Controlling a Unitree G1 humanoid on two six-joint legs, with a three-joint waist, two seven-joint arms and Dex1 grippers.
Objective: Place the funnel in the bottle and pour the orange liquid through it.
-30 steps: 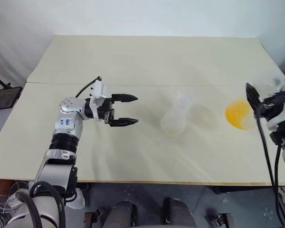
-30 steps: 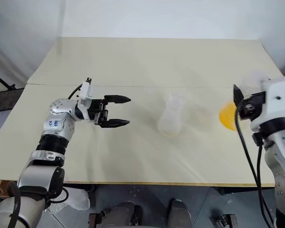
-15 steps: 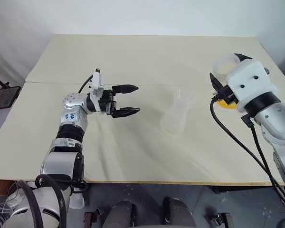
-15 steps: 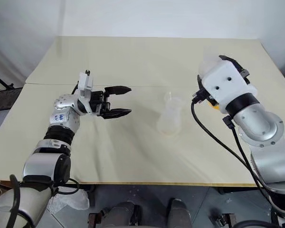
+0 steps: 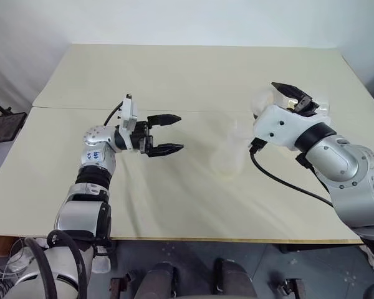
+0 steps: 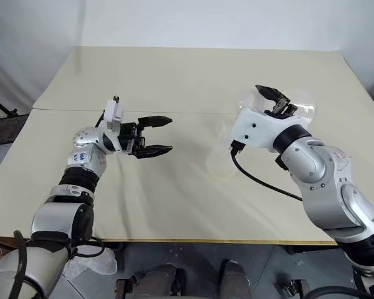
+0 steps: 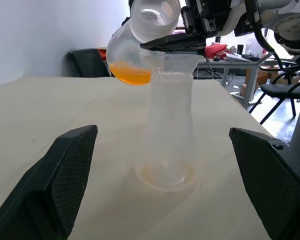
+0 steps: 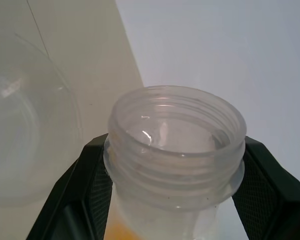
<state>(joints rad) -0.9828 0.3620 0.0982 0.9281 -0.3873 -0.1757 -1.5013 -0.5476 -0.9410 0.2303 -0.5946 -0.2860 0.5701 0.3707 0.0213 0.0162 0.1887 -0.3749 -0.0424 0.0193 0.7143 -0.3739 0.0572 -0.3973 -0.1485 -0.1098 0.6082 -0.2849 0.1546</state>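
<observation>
The bottle (image 5: 229, 157), a clear conical flask, stands upright mid-table with the clear funnel (image 7: 175, 61) seated in its neck. My right gripper (image 5: 291, 96) is shut on a clear threaded jar (image 8: 176, 134), with a finger (image 8: 88, 176) on each side of its neck. The jar lies tilted on its side just above the funnel. The orange liquid (image 7: 132, 75) pools in its lower side. The funnel's rim (image 8: 25, 125) lies close beside the jar mouth. My left gripper (image 5: 181, 132) hovers open to the left of the flask, pointing at it, with nothing between its fingers (image 7: 70, 180).
The cream table (image 5: 174, 199) has a seam (image 5: 81, 109) running across it behind the flask. A black object (image 5: 3, 128) sits off the table's left edge. Chairs and desks (image 7: 270, 85) stand beyond the table in the left wrist view.
My right arm swung in from the right edge toward the flask and rolled the jar onto its side over the funnel. The left gripper stayed in place, still open.
</observation>
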